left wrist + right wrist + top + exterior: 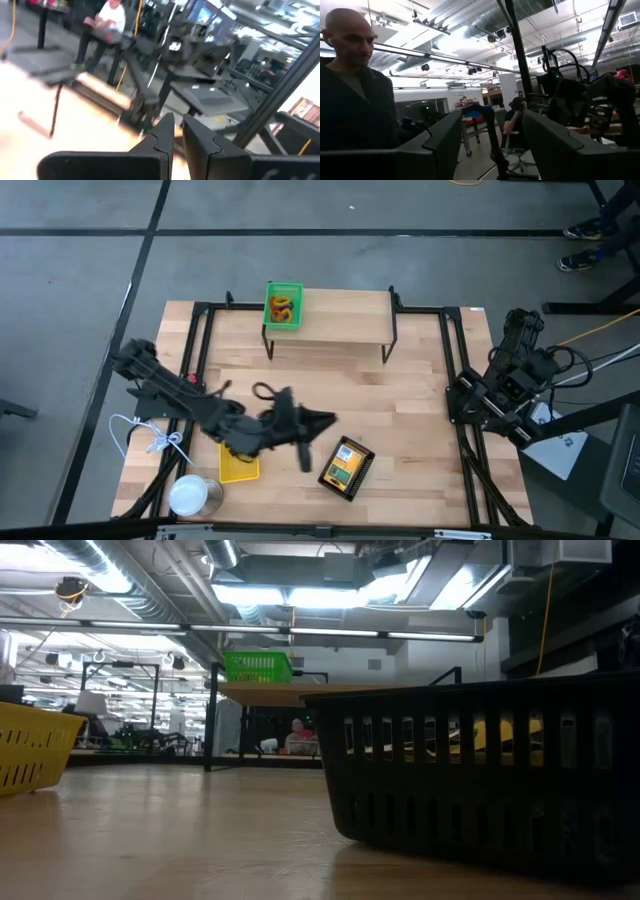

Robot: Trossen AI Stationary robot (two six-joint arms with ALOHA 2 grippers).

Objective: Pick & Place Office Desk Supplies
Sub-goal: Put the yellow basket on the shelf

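Table (400,390): left arm stretched over its middle; right arm folded at the right edge, right gripper (490,145) part open, holding nothing.

Trays: green tray (283,305) with orange loops (281,308) on the raised shelf; yellow tray (240,465) under the left arm; black mesh tray (347,467) with printed boxes (345,465) near the front.

Left gripper (325,419): high above the table, fingers (162,135) nearly together, a narrow gap, nothing visibly held.

Dark loop (264,391) is a cable on the left arm. If a loop is your next pick, open before descending and straddle one strand squarely.
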